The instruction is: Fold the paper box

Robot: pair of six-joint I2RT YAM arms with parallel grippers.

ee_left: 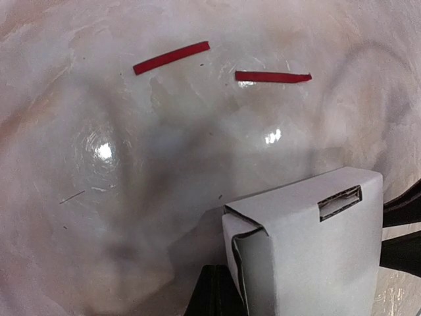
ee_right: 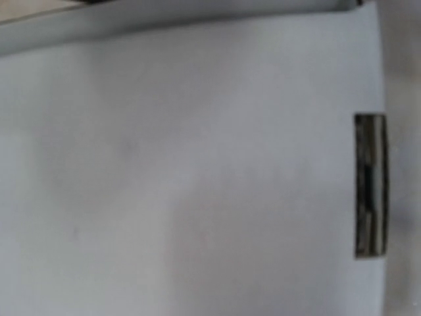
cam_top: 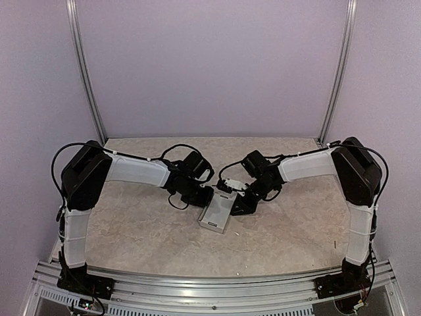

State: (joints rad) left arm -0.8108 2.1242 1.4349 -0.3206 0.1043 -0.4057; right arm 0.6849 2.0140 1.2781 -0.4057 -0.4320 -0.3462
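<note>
Paper box (cam_top: 217,216) runs lengthwise toward me from its far end, where my left gripper (cam_top: 204,195) is closed; my right gripper (cam_top: 235,201) is partly closed.

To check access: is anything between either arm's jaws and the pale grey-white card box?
Nothing visible does. The jaws of the left gripper and right gripper are at the pale grey-white card box; two thin red strips lie apart on the table.

Shows white shells on left arm (cam_top: 135,171) and right arm (cam_top: 306,164), black at joints. Carries looping black cables.
</note>
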